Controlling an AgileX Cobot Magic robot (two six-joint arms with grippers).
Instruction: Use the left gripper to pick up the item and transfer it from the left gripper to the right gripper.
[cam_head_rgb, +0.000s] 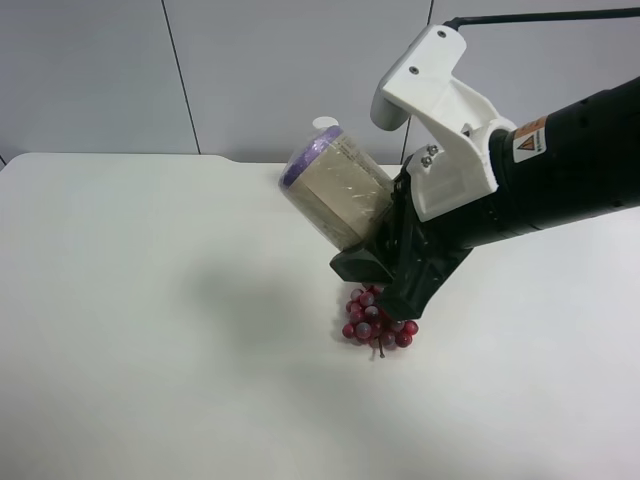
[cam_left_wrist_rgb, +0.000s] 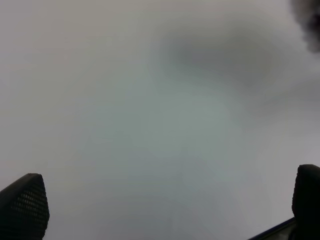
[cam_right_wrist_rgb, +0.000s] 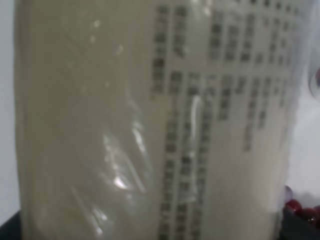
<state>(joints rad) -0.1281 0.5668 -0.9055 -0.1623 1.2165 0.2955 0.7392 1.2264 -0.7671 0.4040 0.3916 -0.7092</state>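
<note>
A clear jar (cam_head_rgb: 335, 195) with a purple lid, pale beige contents and a printed label is held tilted above the table, lid toward the upper left. The arm at the exterior high view's right is the right arm, and its gripper (cam_head_rgb: 395, 265) is shut on the jar's base end. The jar fills the right wrist view (cam_right_wrist_rgb: 150, 125). My left gripper (cam_left_wrist_rgb: 165, 200) is open and empty, with both dark fingertips (cam_left_wrist_rgb: 22, 202) spread over bare white table. The left arm does not show in the exterior high view.
A bunch of red berries (cam_head_rgb: 378, 325) lies on the white table (cam_head_rgb: 150, 330) just below the right gripper; it also shows in the right wrist view (cam_right_wrist_rgb: 300, 207). A grey wall runs behind the table's far edge.
</note>
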